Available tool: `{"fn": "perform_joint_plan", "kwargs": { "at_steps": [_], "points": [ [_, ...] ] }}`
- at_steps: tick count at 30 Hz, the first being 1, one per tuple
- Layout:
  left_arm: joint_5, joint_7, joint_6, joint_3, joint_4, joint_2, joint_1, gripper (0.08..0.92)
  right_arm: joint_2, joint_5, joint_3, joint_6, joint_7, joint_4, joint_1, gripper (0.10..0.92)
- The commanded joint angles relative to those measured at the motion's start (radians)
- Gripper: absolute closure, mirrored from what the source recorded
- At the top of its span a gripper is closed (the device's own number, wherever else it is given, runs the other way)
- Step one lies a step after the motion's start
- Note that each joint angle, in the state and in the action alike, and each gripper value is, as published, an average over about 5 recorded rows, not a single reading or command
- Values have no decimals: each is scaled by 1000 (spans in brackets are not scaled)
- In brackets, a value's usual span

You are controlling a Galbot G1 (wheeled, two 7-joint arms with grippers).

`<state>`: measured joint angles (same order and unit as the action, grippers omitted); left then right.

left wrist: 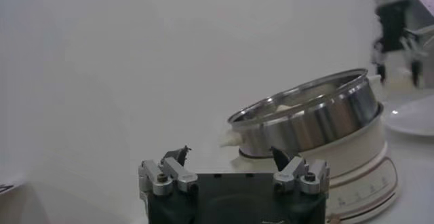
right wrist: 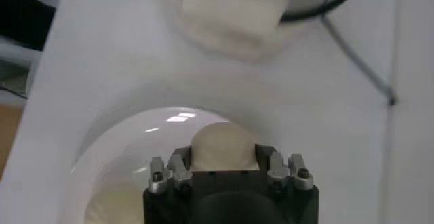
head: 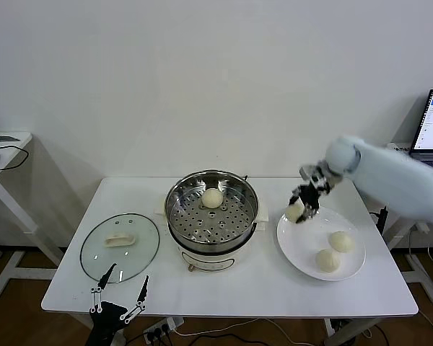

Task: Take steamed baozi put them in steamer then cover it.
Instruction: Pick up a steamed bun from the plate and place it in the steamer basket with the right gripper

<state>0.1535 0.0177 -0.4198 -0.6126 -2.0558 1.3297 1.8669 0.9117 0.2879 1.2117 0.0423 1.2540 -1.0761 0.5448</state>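
Four baozi in sight. One baozi sits on the perforated tray inside the steamer, toward the far side. Two more baozi lie on the white plate to the right of the steamer, near the plate's right and front portion. The fourth baozi is between the fingers of the right gripper, above the plate's left far edge, close to the steamer's right side.

Right wrist view confirms the grip: the bun sits pinched between the two fingers, jaws closed against its sides, white plate below it. The bun is lifted clear of the plate.

Steamer stands on its white base at table centre, uncovered. Cover, clear glass with cream handle, lies flat on the table to the left of the steamer, just beside it, apart from it.

Left gripper is parked at the table's front left edge, in front of the cover, jaws spread wide, holding nothing. Left wrist view looks over its fingers toward the steamer.
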Motion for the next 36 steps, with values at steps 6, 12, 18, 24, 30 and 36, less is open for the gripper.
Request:
{"fn": "perform_joint_plan", "kwargs": {
  "at_steps": [6,12,18,24,30,36],
  "points": [
    [-3,-7,2,3,3,-6,-3,177,316,274,184,122,-20,-106,279,395],
    [-4,-10,-1,-6,2,-5,-6,177,425,277,224,184,-99,-79,216,406],
    [-6,-14,-5,-2,29,2,-22,177,496,278,243,218,-160,-52,139,414],
    [-6,-10,-13,0,21,2,-25,177,539,272,243,231,-197,-23,79,415],
    [-6,-3,-22,-1,20,8,-26,177,561,274,253,242,-219,3,51,423],
    [-5,-3,-27,-3,24,10,-25,177,565,276,253,240,-244,17,31,426]
  ]
}}
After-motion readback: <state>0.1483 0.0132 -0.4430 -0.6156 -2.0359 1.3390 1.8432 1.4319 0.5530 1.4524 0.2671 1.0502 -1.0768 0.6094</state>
